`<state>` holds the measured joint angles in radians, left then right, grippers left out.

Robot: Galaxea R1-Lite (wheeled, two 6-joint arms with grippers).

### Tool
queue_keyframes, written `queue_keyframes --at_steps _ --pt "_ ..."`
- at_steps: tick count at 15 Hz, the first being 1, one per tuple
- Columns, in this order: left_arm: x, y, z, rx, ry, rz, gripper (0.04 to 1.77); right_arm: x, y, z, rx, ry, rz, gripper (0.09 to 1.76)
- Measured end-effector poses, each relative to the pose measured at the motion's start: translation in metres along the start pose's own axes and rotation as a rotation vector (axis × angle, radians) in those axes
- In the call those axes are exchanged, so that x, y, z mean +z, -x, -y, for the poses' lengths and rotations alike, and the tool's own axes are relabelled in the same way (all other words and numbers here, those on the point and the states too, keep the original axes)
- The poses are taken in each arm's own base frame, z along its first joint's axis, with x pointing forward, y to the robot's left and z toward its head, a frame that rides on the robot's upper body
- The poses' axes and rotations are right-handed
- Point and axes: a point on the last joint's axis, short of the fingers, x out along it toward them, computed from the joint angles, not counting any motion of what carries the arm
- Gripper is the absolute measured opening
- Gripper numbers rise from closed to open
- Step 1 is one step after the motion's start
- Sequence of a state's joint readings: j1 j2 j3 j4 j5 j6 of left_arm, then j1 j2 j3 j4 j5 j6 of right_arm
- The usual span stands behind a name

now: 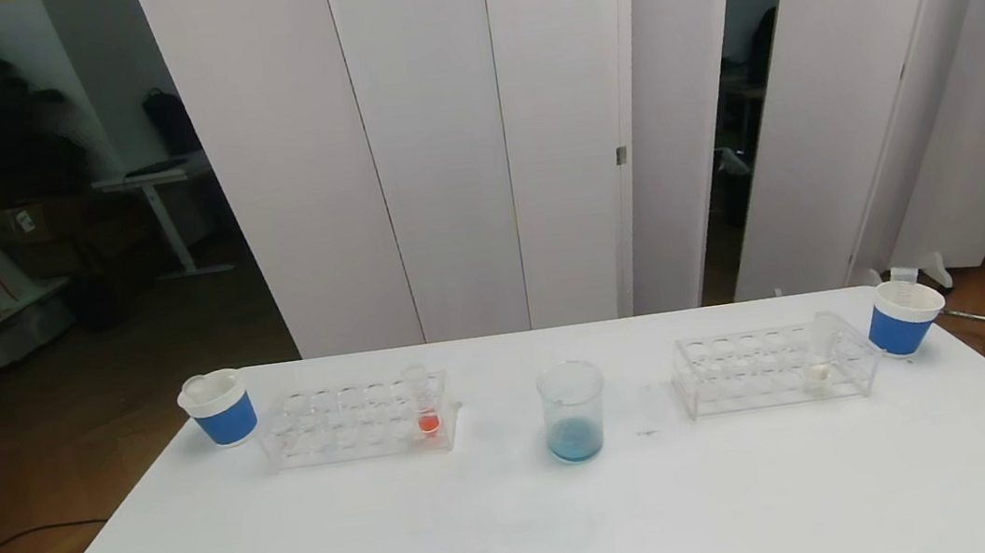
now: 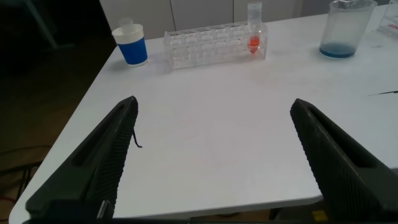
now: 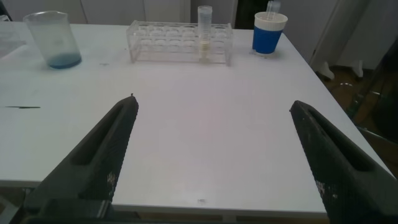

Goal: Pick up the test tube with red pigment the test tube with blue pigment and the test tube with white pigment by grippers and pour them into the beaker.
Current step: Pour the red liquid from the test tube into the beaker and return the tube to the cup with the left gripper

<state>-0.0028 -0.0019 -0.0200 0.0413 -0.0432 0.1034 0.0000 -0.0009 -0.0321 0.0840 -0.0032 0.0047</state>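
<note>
White tabletop (image 1: 522, 517) in front of tall white folding panels (image 1: 437, 133), dim room behind.

Counted: one clear glass beaker with a lipped rim (image 1: 573, 411), at the table's middle, a shallow pool of blue liquid already in its bottom. Two clear plastic racks: left rack (image 1: 355, 420) and right rack (image 1: 771, 364). One small clear tube with orange-red liquid (image 1: 425, 405), upright at the left rack's inner end. One small clear tube with pale cream-white liquid (image 1: 817, 359), upright toward the right rack's outer end. Two white paper cups with blue sleeves: one (image 1: 218, 408) beyond the left rack, one (image 1: 903, 316) beyond the right rack, each apparently holding a clear tube; contents too faint to tell. No blue-filled tube in sight.

Handling, as a judgement: tubes light, stiff, smooth and likely slippery, probably brittle if squeezed hard. Best taken on the bare upper wall below the flared rim, above the liquid, so the rim stops any slide. Straight lift needed to clear the rack hole.

Left gripper (image 2: 211, 155) low over the near left table edge, jaws spread wide, nothing between them. Right gripper (image 3: 211, 155) likewise over the near right edge, jaws wide apart, empty. Both well apart from the racks.
</note>
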Motion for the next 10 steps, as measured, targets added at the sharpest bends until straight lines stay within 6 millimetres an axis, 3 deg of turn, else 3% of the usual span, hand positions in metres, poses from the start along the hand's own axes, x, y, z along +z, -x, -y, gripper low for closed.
queue_keyframes --at_steps 10 --pt "-0.0016 -0.0016 -0.0001 0.008 0.016 0.018 1.75 0.0000 0.0000 0.0000 0.000 0.000 0.000 1.75"
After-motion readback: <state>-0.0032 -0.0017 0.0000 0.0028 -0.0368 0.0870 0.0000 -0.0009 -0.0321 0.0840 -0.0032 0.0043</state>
